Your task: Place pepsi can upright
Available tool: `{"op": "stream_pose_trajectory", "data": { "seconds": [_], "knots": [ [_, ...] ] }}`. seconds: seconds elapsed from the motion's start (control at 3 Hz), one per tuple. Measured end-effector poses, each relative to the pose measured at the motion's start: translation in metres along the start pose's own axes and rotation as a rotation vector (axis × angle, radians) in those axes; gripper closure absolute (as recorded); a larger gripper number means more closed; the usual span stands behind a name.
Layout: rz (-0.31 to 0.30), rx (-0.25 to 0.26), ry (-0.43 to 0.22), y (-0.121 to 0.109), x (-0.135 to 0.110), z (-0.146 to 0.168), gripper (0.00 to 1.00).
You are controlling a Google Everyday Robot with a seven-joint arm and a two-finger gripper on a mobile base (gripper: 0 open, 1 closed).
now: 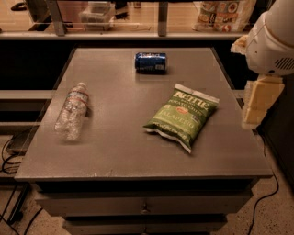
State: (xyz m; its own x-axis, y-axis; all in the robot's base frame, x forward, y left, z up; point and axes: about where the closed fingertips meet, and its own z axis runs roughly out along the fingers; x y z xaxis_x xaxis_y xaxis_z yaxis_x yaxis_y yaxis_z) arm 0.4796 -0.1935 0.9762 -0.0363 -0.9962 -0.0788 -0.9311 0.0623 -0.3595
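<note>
The pepsi can (150,62), dark blue with white markings, lies on its side at the far middle of the grey table (119,151). My gripper (258,102) hangs at the right edge of the view, beyond the table's right edge, below the white rounded arm housing (273,41). It is well apart from the can, to its right and nearer to me, and holds nothing that I can see.
A clear plastic water bottle (71,111) lies on its side at the table's left. A green chip bag (183,115) lies flat right of centre, between the gripper and the can. A shelf with packages (220,13) runs behind the table. Drawers (144,209) sit below the tabletop.
</note>
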Motion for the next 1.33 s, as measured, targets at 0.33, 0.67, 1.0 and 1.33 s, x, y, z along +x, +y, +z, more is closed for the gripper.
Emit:
{"op": "stream_pose_trajectory", "data": {
  "seconds": [0.33, 0.67, 1.0, 1.33],
  "knots": [
    [-0.073, 0.032, -0.034, -0.028, -0.027, 0.011, 0.0],
    [-0.082, 0.035, -0.034, -0.031, -0.031, 0.012, 0.0],
    [-0.094, 0.037, -0.025, -0.033, -0.034, 0.013, 0.0],
    [-0.157, 0.06, -0.006, -0.051, -0.053, 0.023, 0.0]
  ]
}}
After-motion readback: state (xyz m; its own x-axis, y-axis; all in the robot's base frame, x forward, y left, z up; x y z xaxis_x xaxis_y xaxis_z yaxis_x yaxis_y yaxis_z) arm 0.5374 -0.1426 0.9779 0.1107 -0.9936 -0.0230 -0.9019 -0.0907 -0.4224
